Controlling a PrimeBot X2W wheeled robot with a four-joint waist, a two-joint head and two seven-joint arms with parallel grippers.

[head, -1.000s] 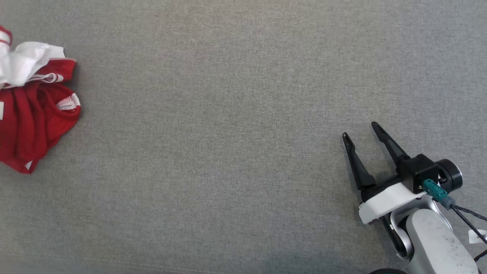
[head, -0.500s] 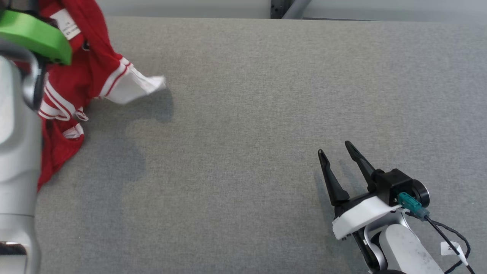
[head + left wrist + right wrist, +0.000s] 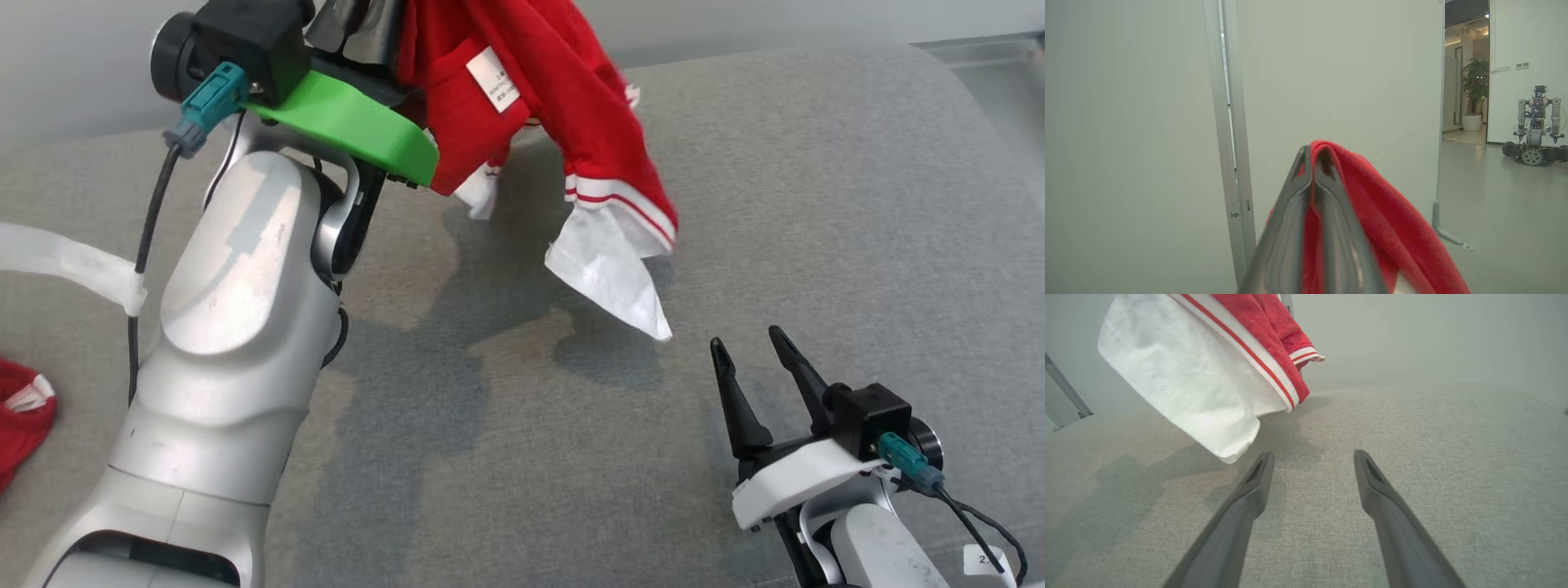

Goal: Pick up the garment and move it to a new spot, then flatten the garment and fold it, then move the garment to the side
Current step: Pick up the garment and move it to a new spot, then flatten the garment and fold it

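Observation:
The garment [image 3: 531, 90] is red with white-striped cuffs and a white sleeve [image 3: 608, 269]. It hangs in the air over the grey surface at the top middle of the head view. My left gripper [image 3: 1313, 153] is shut on a red fold of the garment [image 3: 1384, 220], held high. The left arm [image 3: 237, 327] with its green wrist piece rises at the left. My right gripper [image 3: 747, 340] rests low at the lower right, open and holding nothing. In the right wrist view the white sleeve [image 3: 1180, 375] dangles just beyond and left of the right gripper [image 3: 1313, 455].
A grey fabric surface [image 3: 816, 204] spreads under both arms, with its rounded far edge at the top right. Another piece of red cloth [image 3: 20, 416] lies at the left edge. A pale wall stands behind, and another robot [image 3: 1537, 122] stands far off on the floor.
The head camera has shifted. The garment has left the surface, and the left arm has carried it up and toward the middle. The right gripper stays open.

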